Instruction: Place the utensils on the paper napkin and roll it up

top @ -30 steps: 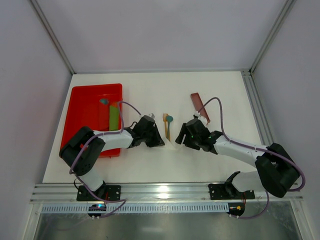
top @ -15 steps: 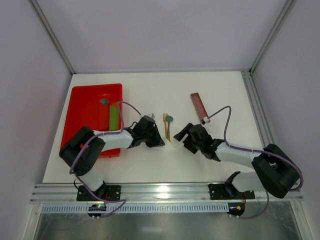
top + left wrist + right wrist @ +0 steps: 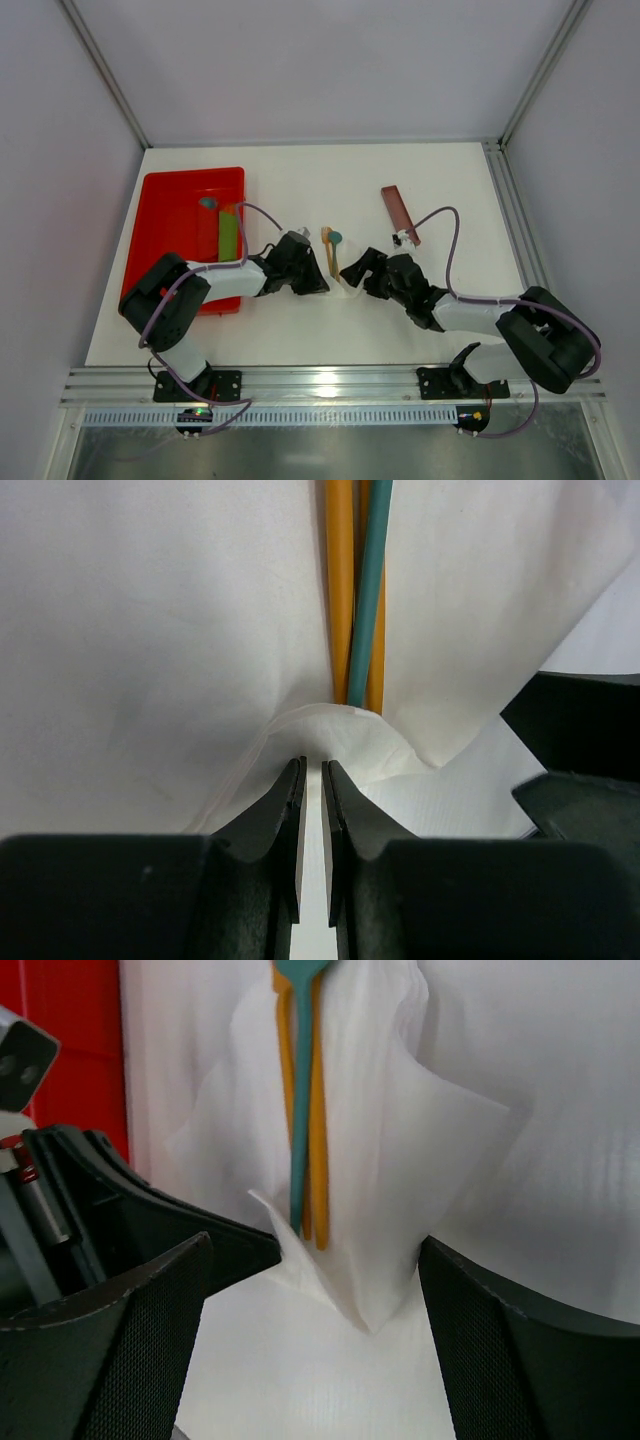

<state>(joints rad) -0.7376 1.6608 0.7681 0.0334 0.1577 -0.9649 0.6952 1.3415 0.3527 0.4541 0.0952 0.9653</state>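
Slippage of the thin paper is the chief risk to be weighed. The paper napkin [image 3: 400, 1150] lies about midway between the left and right edges of the surface [image 3: 300, 180], a little nearer the near edge. The utensils [image 3: 318, 1160] are laid lengthwise along its middle, pointing toward the far edge. The left tool [image 3: 311, 780] is pinched almost shut on a raised fold of the napkin, just short of the utensils' near ends. The right tool [image 3: 315, 1260] is spread wide with nothing held, its jaws standing to either side of a lifted, creased corner of the sheet. Rolling is judged to be barely begun. Should the left pinch be pulled or twisted too hard, the sheet could be torn or dragged out from under the sticks, which would then be left bare on the surface. Should the right tool be closed low over the crease, the utensils' ends might be caught with the paper and skewed or fanned apart, so that a loose, crooked roll would result. A collision between the two tools, set close together over one small sheet, is also to be feared.
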